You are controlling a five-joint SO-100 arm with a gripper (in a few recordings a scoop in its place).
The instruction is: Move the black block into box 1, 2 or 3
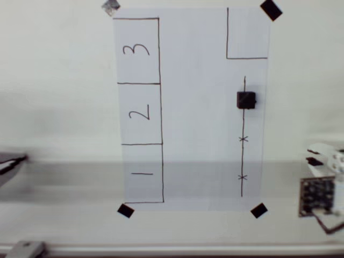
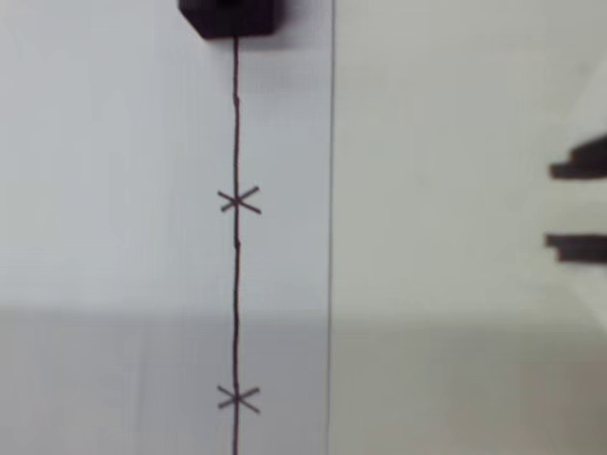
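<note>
Lit evenly and softly from above in overhead view; whites near blown out, esp. upper half of table [image 1: 54, 64]. Broad grey shadow band across lower third of frame, darkening bottom of paper sheet [image 1: 199, 134] and table alike; edge of band soft, no hard outline. Low res overall, slight haze, drawn lines a bit fuzzy. Objs at left and right edges smeared, out of focus. Small dark shadow just right of black block [image 1: 246, 100].

Wrist view: brighter top, same grey shadow over lower third. Noticeably soft focus; block [image 2: 230, 17] at top edge blurred, cropped. Dark shapes at right edge indistinct. No glare spots in either.
</note>
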